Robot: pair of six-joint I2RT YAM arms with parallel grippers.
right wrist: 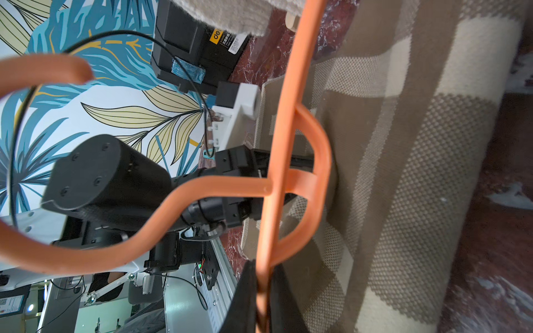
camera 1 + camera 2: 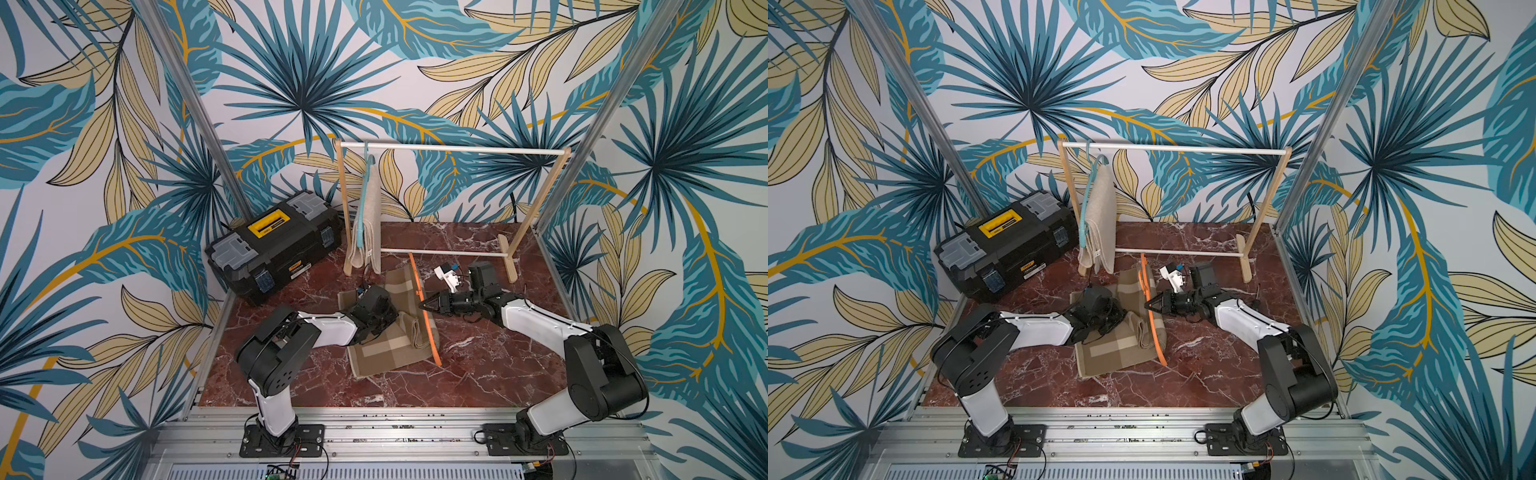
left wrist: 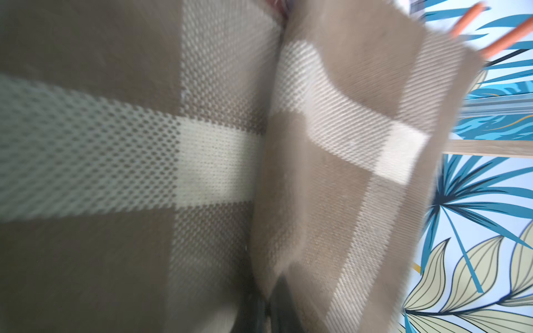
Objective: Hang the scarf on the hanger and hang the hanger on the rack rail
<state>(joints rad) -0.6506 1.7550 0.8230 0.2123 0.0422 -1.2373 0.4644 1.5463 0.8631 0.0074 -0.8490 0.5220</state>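
Left gripper point(image 3: 268, 302) is pinched together on a raised fold of the plaid scarf point(image 2: 386, 345), which lies lower centre in both top views. Right gripper point(image 1: 263, 299) clamps the orange hanger point(image 1: 284, 144) on edge, presumably steadying it for threading.

Your left arm point(image 2: 332, 330) and right arm point(image 2: 536, 320) each wear smooth white shells between bulky, rounded black joint housings, and small screw heads dot the round black caps. Thin black cables point(image 1: 115, 31) loop along the links. Each arm rises from a black bolted base plate point(image 2: 282, 436). A white camera bracket point(image 2: 446, 279) sits at the right wrist. The left gripper point(image 3: 266, 308) and right gripper point(image 1: 264, 302) have matte black fingers.
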